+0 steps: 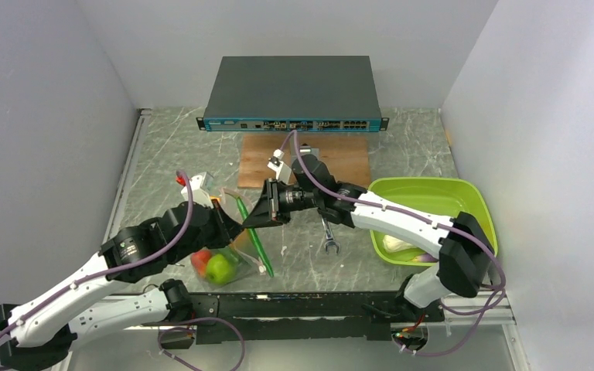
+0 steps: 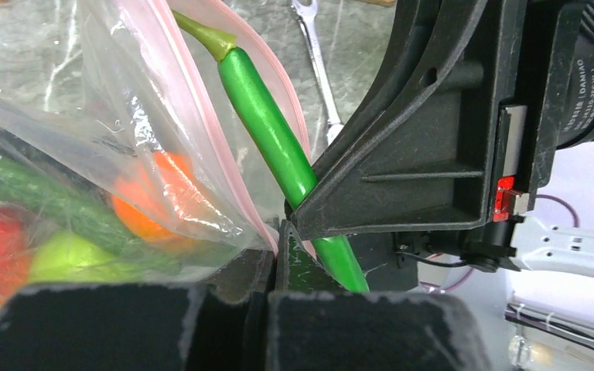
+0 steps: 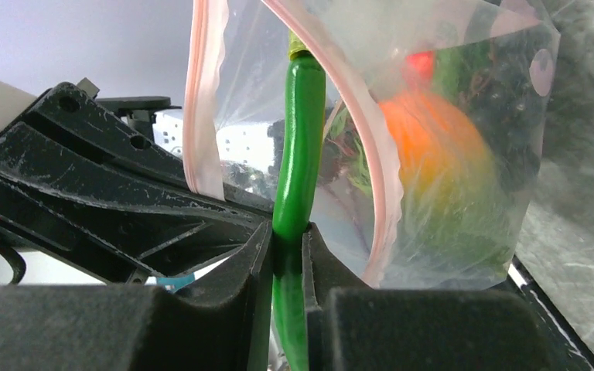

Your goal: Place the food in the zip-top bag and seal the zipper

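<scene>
The clear zip-top bag (image 1: 218, 263) lies at the near left with a red strawberry (image 1: 200, 259) and a green apple (image 1: 220, 268) inside. My left gripper (image 1: 228, 220) is shut on the bag's pinkish-red zipper edge (image 2: 267, 224); its jaws (image 2: 278, 241) pinch the strip. My right gripper (image 1: 261, 212) is shut on a long green chili pepper. In the right wrist view the pepper (image 3: 298, 154) stands up from my jaws (image 3: 288, 239), its stem end between the two zipper strips (image 3: 205, 116) at the bag's open mouth. An orange (image 3: 433, 154) and dark greens show inside the bag.
A lime-green tray (image 1: 433, 193) at the right holds a pale item (image 1: 398, 244). A wrench (image 1: 329, 236) lies between the grippers and the tray. A wooden board (image 1: 344, 164) and a dark network switch (image 1: 292, 93) sit at the back. White walls stand on three sides.
</scene>
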{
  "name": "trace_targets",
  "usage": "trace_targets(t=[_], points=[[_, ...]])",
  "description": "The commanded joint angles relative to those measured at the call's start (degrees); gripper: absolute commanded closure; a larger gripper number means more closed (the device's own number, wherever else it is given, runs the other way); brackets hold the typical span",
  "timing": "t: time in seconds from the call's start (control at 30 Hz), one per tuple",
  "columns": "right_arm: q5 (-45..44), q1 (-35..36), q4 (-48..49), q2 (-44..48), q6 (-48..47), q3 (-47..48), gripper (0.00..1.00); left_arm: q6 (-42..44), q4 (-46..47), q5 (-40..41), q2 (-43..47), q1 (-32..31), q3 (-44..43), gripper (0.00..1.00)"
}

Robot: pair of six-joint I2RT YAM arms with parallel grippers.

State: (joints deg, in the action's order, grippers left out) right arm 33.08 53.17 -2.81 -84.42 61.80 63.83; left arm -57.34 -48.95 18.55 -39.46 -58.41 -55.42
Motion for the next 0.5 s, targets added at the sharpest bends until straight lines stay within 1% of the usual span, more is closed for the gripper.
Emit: trace_targets(t=[0.0,0.1,0.17,0.3,0.37,0.4,0.43,0.47], points=[[-1.94,0.38,10.39,-2.34,4.48,1.36,0.82,0.22,4.32,-4.23,0.42,-0.74,-1.8,1.0],[-1.33,0.72,10.2,-2.17,3.38,0.48,0.72,-0.12,3.9,-3.28,1.13,-0.74,-1.28,1.0],[1.12,1.06,7.18,-2.8,0.02,1.64,0.73,-0.14,4.41,-2.92,1.51,-0.74,-0.82,1.0],[1.34,1.55,-1.26,-2.53,-6.42,2.13,0.74,0.12,3.66,-2.54,1.53,-0.74,-1.17,1.0],[2.15,1.55,-5.65,-3.3,-9.29,4.09,0.75,0.11,3.24,-2.21,1.55,-0.74,-1.31,1.0],[1.66,1.7,-6.87,-3.33,-10.3,4.96,0.78,0.12,3.45,-2.08,1.46,-0.74,-1.12,1.0],[0.67,1.88,-6.93,-3.23,-10.79,5.1,0.81,0.12,3.67,-2.03,1.49,-0.75,-0.99,1.0],[-0.38,2.0,-6.18,-2.99,-10.94,4.9,0.89,0.18,4.05,-2.1,1.33,-0.75,-0.9,1.0]])
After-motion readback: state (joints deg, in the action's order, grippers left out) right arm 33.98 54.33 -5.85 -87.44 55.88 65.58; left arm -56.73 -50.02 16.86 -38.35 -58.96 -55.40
